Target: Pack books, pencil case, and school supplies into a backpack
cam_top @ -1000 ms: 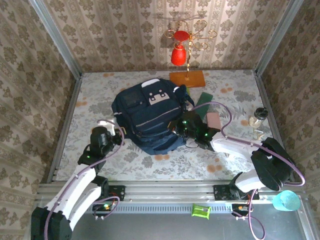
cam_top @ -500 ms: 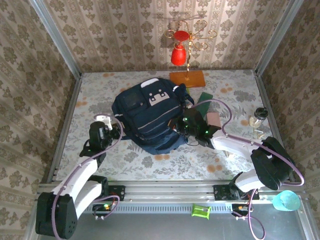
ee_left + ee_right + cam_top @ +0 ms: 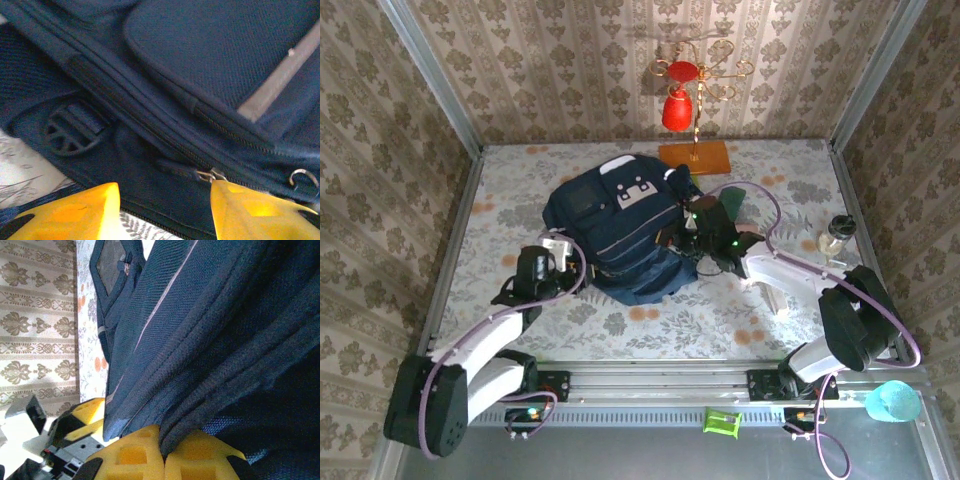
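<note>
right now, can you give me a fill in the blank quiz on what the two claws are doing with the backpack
The right claw is ___ on a fold of the large navy-blue fabric backpack. The left claw is ___, holding nothing. A small metal pull on the backpack's ___ sits just ahead of the left claw.
Missing words: shut; open; zip.

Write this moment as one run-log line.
left gripper: open, by zip pull | right gripper: shut on backpack | backpack: on table
</note>
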Controlling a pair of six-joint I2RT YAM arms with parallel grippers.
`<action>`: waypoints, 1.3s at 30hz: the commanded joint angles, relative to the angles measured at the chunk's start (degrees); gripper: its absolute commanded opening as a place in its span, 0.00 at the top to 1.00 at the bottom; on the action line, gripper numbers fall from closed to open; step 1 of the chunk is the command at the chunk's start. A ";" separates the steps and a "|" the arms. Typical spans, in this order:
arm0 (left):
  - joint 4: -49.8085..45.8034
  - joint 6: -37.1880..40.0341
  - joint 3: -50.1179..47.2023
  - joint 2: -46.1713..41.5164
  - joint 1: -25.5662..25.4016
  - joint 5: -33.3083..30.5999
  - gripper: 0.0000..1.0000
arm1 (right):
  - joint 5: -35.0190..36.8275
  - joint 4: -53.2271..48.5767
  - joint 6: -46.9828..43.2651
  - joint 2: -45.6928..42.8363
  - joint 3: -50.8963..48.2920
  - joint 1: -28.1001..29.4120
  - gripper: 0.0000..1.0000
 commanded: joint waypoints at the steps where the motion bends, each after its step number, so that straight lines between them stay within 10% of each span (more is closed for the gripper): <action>1: 5.45 6.67 0.56 1.84 -1.91 3.13 0.48 | -6.13 -2.62 -5.07 -0.63 5.76 -1.43 1.00; 39: 13.63 18.03 7.12 19.65 -4.58 18.13 0.55 | -14.06 -9.98 -9.89 6.13 20.90 -5.38 1.00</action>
